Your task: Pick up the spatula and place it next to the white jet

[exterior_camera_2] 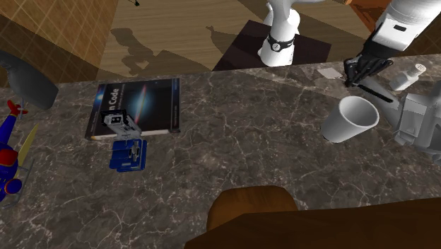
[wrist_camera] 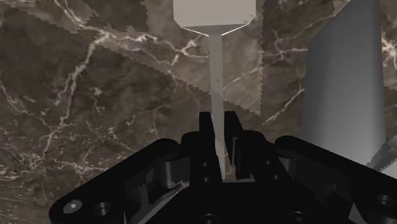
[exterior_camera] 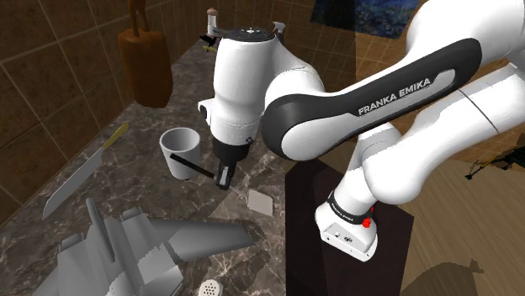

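Note:
The spatula has a pale square blade point(exterior_camera: 260, 202), a thin pale shaft and a black handle point(exterior_camera: 190, 164). It lies along the counter's near edge, between the white cup point(exterior_camera: 181, 151) and the stand. My gripper point(exterior_camera: 224, 177) points straight down and is shut on the shaft; in the wrist view the fingers point(wrist_camera: 205, 129) clasp the shaft point(wrist_camera: 217, 70) below the blade point(wrist_camera: 213, 13). The jet point(exterior_camera: 126, 244) is drawn grey and lies toward the shoulder view's lower left; its wing point(wrist_camera: 347, 83) shows beside the gripper. From across the counter I see the gripper point(exterior_camera_2: 357, 71), blade point(exterior_camera_2: 329, 73), handle point(exterior_camera_2: 375, 90) and jet point(exterior_camera_2: 418, 120).
A large knife point(exterior_camera: 80, 181) lies left of the cup in the shoulder view. A shaker point(exterior_camera_2: 410, 75) stands near the jet. A book point(exterior_camera_2: 134, 106), a blue toy point(exterior_camera_2: 127, 154) and a toy plane point(exterior_camera_2: 10, 159) lie along the marble counter point(exterior_camera_2: 233, 148). A brown wooden object stands on its far side.

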